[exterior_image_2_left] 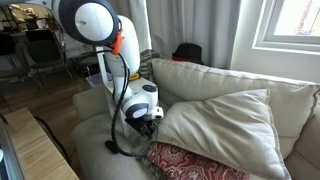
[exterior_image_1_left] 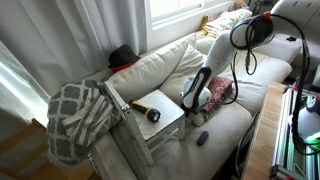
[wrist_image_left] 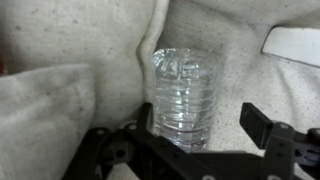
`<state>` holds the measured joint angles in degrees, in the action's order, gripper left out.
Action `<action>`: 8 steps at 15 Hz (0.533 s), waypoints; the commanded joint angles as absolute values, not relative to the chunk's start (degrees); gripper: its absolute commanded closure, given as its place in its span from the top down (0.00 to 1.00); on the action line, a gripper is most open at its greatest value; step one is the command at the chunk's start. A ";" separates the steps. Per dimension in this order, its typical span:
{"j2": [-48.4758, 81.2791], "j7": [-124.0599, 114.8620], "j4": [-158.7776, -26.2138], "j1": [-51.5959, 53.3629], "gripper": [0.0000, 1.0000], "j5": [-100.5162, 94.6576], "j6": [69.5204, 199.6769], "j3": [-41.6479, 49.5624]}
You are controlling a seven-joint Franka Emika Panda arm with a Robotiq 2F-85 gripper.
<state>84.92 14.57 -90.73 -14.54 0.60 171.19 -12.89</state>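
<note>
A clear ribbed plastic bottle (wrist_image_left: 183, 80) lies on the cream sofa cushion, filling the middle of the wrist view. My gripper (wrist_image_left: 200, 118) is open, with one black finger on each side of the bottle. The bottle lies close to one finger, and a gap shows between it and the other. In both exterior views the gripper (exterior_image_1_left: 192, 100) (exterior_image_2_left: 141, 116) is low on the sofa seat, beside the cushions. I cannot make out the bottle in them.
A white chair (exterior_image_1_left: 165, 125) with a yellow and black flashlight (exterior_image_1_left: 147, 110) rests on the seat. A patterned blanket (exterior_image_1_left: 80, 115) hangs over the sofa arm. A red patterned pillow (exterior_image_2_left: 190, 160) and a large cream cushion (exterior_image_2_left: 225, 122) lie beside the gripper. A small black object (exterior_image_1_left: 201, 138) lies near the seat's edge.
</note>
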 commanded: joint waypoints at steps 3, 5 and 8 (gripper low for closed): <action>85.18 17.02 -90.65 -16.44 0.99 0.57 170.55 -14.39; 85.16 16.78 -90.65 -16.33 1.00 0.48 170.55 -14.41; 83.45 17.36 -92.46 -16.82 1.00 0.00 171.51 -14.61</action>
